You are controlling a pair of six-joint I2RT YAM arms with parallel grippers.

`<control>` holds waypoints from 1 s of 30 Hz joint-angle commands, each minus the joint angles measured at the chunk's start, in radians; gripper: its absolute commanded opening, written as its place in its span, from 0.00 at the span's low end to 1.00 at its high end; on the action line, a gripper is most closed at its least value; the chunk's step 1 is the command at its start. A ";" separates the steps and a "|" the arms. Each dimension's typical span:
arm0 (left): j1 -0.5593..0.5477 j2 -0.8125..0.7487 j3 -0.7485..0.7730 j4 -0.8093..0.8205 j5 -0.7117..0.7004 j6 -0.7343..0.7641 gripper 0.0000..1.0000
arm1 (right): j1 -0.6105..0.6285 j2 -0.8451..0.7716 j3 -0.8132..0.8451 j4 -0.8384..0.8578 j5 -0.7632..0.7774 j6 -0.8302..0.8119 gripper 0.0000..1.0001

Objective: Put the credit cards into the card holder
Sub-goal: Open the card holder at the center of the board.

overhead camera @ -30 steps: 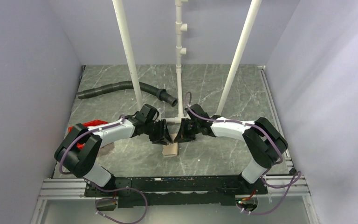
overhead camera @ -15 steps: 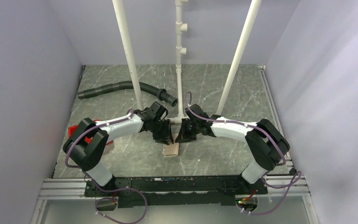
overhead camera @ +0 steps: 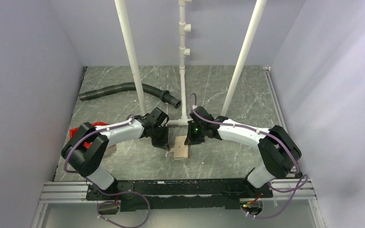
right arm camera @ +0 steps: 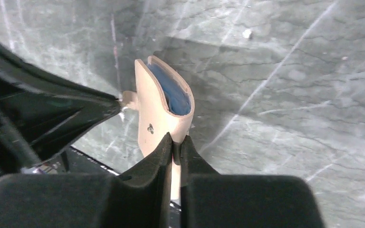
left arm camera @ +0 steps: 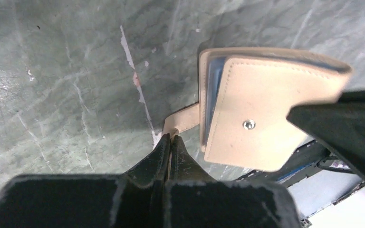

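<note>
Right gripper clamps the card holder; left gripper pinches its tab; only wrist views show either grip.

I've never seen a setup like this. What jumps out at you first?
Mid-table, the left gripper pinches the snap tab of a tan leather-like folding card holder, while the right gripper clamps the holder's edge, with blue lining showing inside. Behind them three white plastic pipes stand upright. A black corrugated hose lies at the far left of the grey marbled table.
</note>
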 commanded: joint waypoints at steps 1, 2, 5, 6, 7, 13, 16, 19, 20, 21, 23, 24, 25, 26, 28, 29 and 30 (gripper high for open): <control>0.005 -0.109 -0.044 0.123 0.088 0.053 0.00 | -0.010 -0.008 0.011 -0.091 0.118 -0.116 0.25; 0.005 -0.124 -0.044 0.144 0.111 0.053 0.00 | -0.008 -0.009 0.022 -0.104 0.134 -0.131 0.37; 0.005 -0.174 -0.026 0.178 0.170 0.061 0.00 | -0.008 -0.034 0.040 -0.130 0.160 -0.180 0.60; 0.004 -0.190 -0.016 0.184 0.187 0.063 0.00 | -0.008 -0.048 0.044 -0.141 0.187 -0.197 0.64; 0.004 -0.200 -0.007 0.188 0.205 0.065 0.00 | -0.008 -0.060 0.047 -0.148 0.195 -0.213 0.66; 0.004 -0.182 0.033 0.184 0.251 0.059 0.00 | -0.006 -0.131 0.032 -0.083 0.059 -0.223 0.73; 0.003 -0.185 0.029 0.201 0.269 0.052 0.00 | 0.001 -0.161 0.021 -0.046 0.039 -0.195 0.79; 0.003 -0.194 0.028 0.214 0.285 0.042 0.00 | 0.005 -0.148 0.017 -0.039 0.038 -0.183 0.81; 0.003 -0.197 0.027 0.224 0.293 0.039 0.00 | 0.008 -0.133 0.022 -0.046 0.043 -0.181 0.81; 0.003 -0.199 0.026 0.227 0.296 0.035 0.00 | 0.013 -0.119 0.027 -0.056 0.052 -0.178 0.81; 0.003 -0.199 0.027 0.219 0.291 0.039 0.00 | 0.022 -0.095 0.035 -0.077 0.076 -0.171 0.81; 0.004 -0.198 0.029 0.211 0.285 0.042 0.00 | 0.028 -0.086 0.038 -0.087 0.089 -0.170 0.81; 0.003 -0.197 0.029 0.203 0.281 0.044 0.00 | 0.032 -0.082 0.040 -0.098 0.102 -0.168 0.81; 0.003 -0.197 0.028 0.198 0.276 0.046 0.00 | 0.036 -0.078 0.040 -0.108 0.116 -0.166 0.80; 0.004 -0.197 0.025 0.186 0.263 0.046 0.00 | 0.038 -0.079 0.038 -0.130 0.142 -0.165 0.77; 0.004 -0.197 0.024 0.172 0.248 0.047 0.00 | 0.037 -0.082 0.038 -0.143 0.156 -0.165 0.73; 0.006 -0.194 0.028 0.150 0.226 0.050 0.00 | 0.037 -0.088 0.036 -0.154 0.160 -0.164 0.69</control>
